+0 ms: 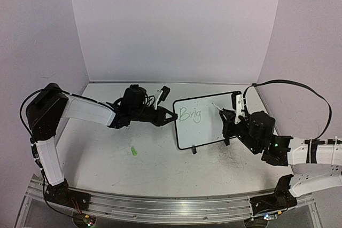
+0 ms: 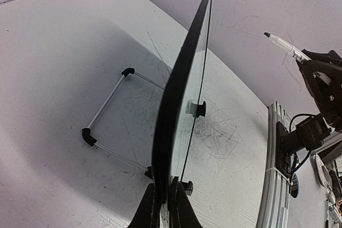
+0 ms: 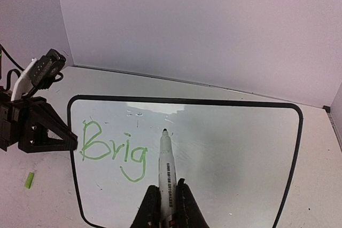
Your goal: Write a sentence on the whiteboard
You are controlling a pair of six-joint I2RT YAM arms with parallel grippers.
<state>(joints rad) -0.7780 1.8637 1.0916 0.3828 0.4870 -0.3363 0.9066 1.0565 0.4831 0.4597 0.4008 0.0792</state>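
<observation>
The whiteboard [image 1: 206, 121], white with a thin black frame, stands tilted on the table at centre right. It bears light-green handwriting [image 1: 189, 115] reading "Brig", also in the right wrist view [image 3: 113, 150]. My left gripper [image 1: 170, 117] is shut on the whiteboard's left edge [image 2: 173, 132]. My right gripper [image 1: 231, 117] is shut on a white marker [image 3: 167, 174]. The marker's dark tip is held clear of the board, just right of the "g". The marker also shows in the left wrist view [image 2: 283, 45].
A small green cap [image 1: 133, 151] lies on the scuffed tabletop left of the board; it also shows in the right wrist view [image 3: 29, 180]. The board's wire stand [image 2: 109, 121] is behind it. An aluminium rail [image 1: 160, 204] runs along the near edge. Walls enclose the table.
</observation>
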